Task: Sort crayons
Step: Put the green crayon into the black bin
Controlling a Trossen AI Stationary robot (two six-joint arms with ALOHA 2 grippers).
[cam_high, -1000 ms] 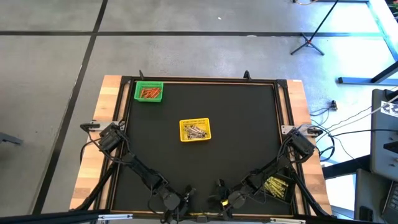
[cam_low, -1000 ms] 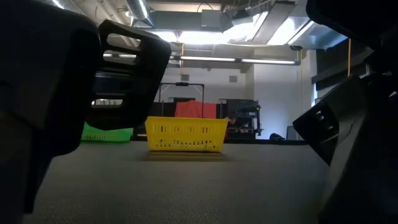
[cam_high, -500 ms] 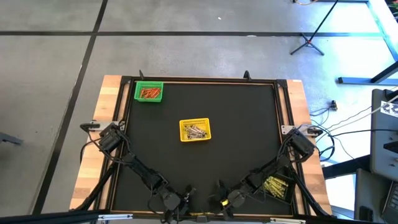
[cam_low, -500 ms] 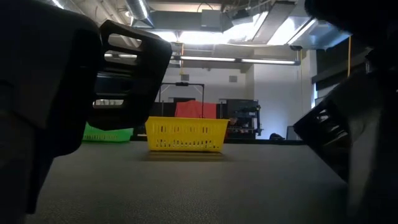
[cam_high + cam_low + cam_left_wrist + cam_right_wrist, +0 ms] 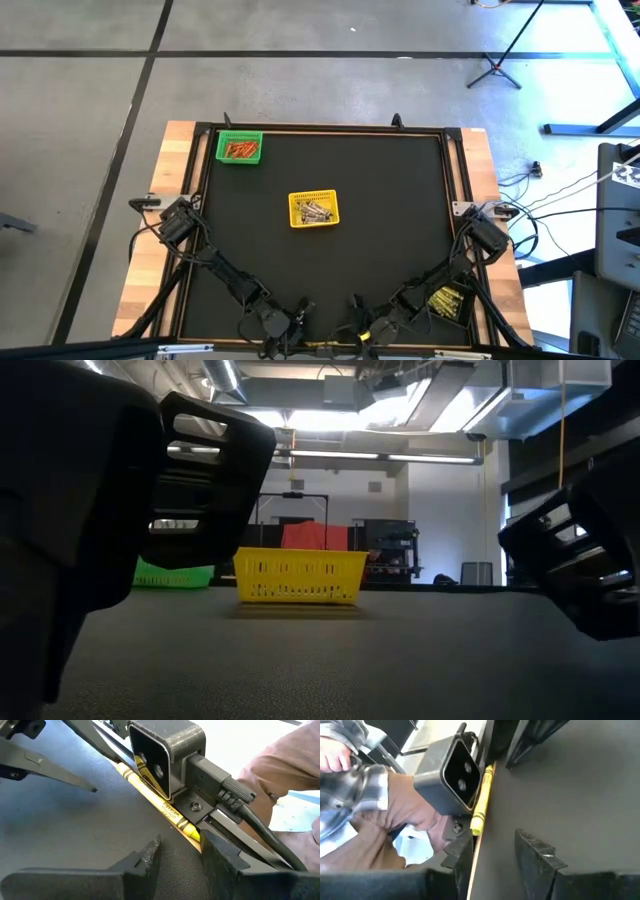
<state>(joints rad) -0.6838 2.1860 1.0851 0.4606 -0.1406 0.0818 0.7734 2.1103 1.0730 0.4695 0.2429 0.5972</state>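
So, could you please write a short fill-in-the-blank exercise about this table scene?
1. The small green mesh basket at the table's far left corner holds ____ crayons.
2. The yellow mesh basket stands near the ____ of the black mat.
3. A loose ____ crayon lies along the mat's near edge, beside a grey camera block.
4. The left gripper has its jaws ____, holding nothing.

Missing words: orange; middle; yellow; open
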